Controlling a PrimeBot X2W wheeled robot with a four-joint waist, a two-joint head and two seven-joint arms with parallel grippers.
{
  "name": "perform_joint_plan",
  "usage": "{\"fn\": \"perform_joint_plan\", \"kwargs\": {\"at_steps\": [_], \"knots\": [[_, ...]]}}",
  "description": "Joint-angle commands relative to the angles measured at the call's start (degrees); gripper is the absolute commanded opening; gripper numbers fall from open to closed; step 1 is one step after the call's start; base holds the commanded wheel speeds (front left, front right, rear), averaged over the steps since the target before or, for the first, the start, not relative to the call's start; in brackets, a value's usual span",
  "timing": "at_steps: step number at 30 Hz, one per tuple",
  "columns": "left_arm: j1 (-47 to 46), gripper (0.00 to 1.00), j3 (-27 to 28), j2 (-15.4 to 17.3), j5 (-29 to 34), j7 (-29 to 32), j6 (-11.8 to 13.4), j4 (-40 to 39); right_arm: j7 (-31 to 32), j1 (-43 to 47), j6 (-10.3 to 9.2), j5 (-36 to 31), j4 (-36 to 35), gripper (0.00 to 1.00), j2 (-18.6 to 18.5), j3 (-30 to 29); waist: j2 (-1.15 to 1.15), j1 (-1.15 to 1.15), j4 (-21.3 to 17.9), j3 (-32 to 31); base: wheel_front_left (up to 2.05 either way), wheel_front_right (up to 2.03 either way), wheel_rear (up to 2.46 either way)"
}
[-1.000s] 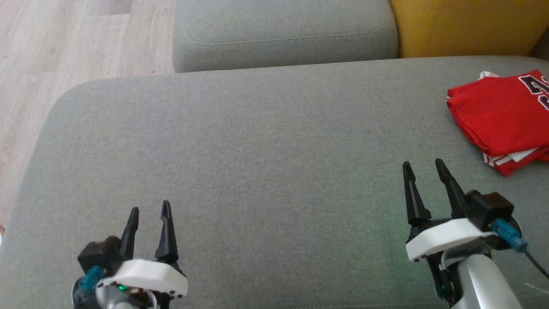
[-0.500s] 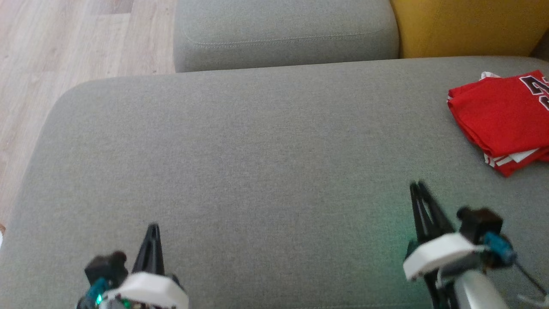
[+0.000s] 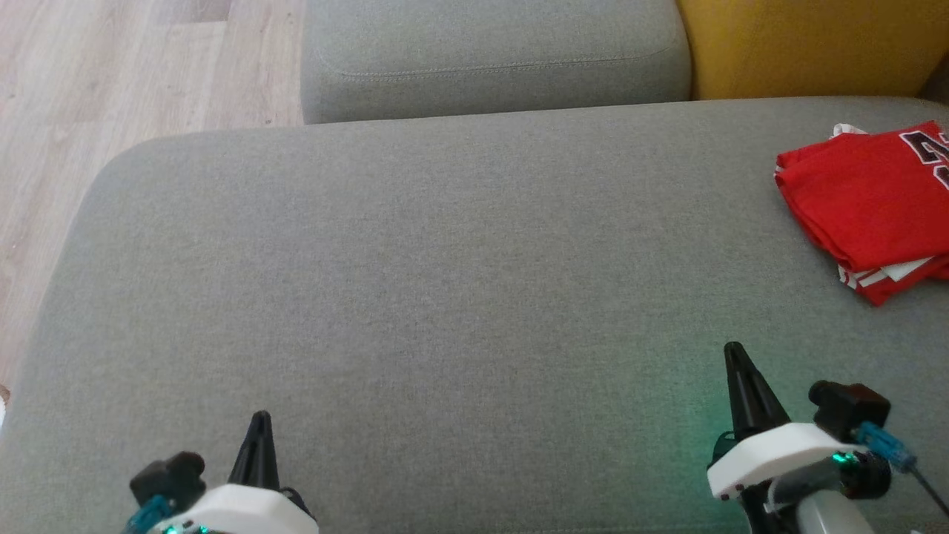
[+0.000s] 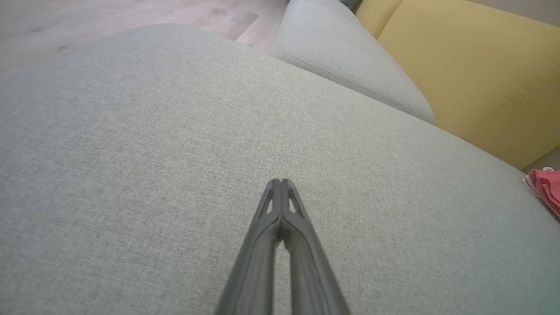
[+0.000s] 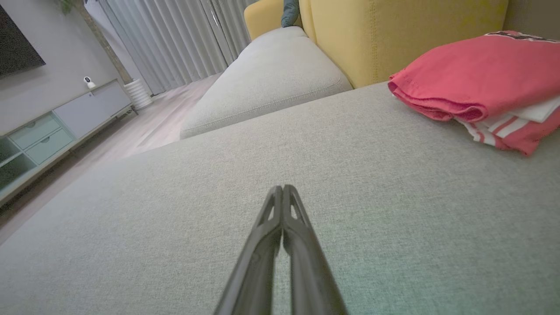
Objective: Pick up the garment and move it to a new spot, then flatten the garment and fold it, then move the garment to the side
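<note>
The garment [image 3: 875,204], red with white trim and dark lettering, lies folded at the far right of the grey sofa cushion [image 3: 445,282]. It also lies at the upper right in the right wrist view [image 5: 481,74], and a sliver of it shows at the right edge in the left wrist view [image 4: 547,190]. My left gripper [image 3: 259,419] sits low at the bottom left, shut and holding nothing, its fingers [image 4: 280,183] pressed together over bare cushion. My right gripper [image 3: 734,348] is at the bottom right, shut and empty, well short of the garment; its tips [image 5: 282,189] meet.
A second grey cushion [image 3: 489,59] lies beyond the main one. A yellow backrest [image 3: 808,44] rises behind the garment. Wooden floor [image 3: 111,81] runs along the left. A pale cabinet [image 5: 52,131] and curtains [image 5: 183,39] stand across the room.
Both grippers have shut from open and drawn back toward the bottom of the head view. The garment has stayed where it lies.
</note>
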Motion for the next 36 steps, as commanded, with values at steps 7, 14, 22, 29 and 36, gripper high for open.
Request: {"fn": "perform_joint_plan", "kwargs": {"at_steps": [7,14,22,29,36], "knots": [[-3.5,0.00,2.0,0.0,-5.1,1.6,-1.2,-2.2,1.1,-3.0,0.07,6.0,-2.7,0.00,-0.1,-0.9,0.00,0.00,0.1,0.1,0.00,0.00,0.00],[-4.0,0.00,2.7,0.0,-8.6,2.5,-1.7,-2.3,1.8,-3.1,0.09,10.0,-3.0,0.00,-0.1,-1.5,0.00,0.00,0.1,0.1,0.00,0.00,0.00],[-4.6,0.00,3.7,0.1,-13.2,3.9,-2.4,-2.5,2.8,-3.2,0.11,15.2,-3.4,0.00,-0.1,-2.1,0.00,0.00,0.2,0.2,0.00,0.00,0.00],[-5.1,0.00,4.6,0.1,-17.3,5.0,-3.1,-2.6,3.6,-3.3,0.13,19.9,-3.8,0.00,-0.1,-2.7,0.00,0.00,0.3,0.3,0.00,0.00,0.00],[-5.7,0.00,5.4,0.1,-21.4,6.2,-3.7,-2.8,4.5,-3.4,0.15,24.5,-4.2,0.00,-0.1,-3.3,0.00,0.00,0.3,0.4,0.00,0.00,0.00]]}}
